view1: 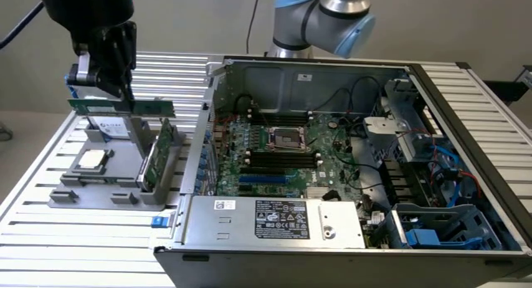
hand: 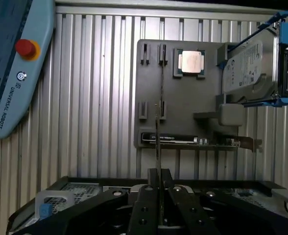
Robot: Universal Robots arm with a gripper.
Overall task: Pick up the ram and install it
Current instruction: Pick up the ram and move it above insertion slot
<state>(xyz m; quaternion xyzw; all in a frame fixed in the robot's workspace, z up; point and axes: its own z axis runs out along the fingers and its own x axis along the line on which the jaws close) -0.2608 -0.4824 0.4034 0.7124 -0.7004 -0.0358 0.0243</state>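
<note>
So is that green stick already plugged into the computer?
No, the gripper holds the ram in the air above the grey tray, outside the computer case.

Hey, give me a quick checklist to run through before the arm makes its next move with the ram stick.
1. Ram clamped between the fingers: ok.
2. Ram lifted above the gray holder: ok.
3. Ram roughly level in the exterior view: ok.
4. Computer case open on top: ok.
5. Black memory slots on the motherboard look unoccupied: ok.
6. Slot end latches open: cannot tell.
</note>
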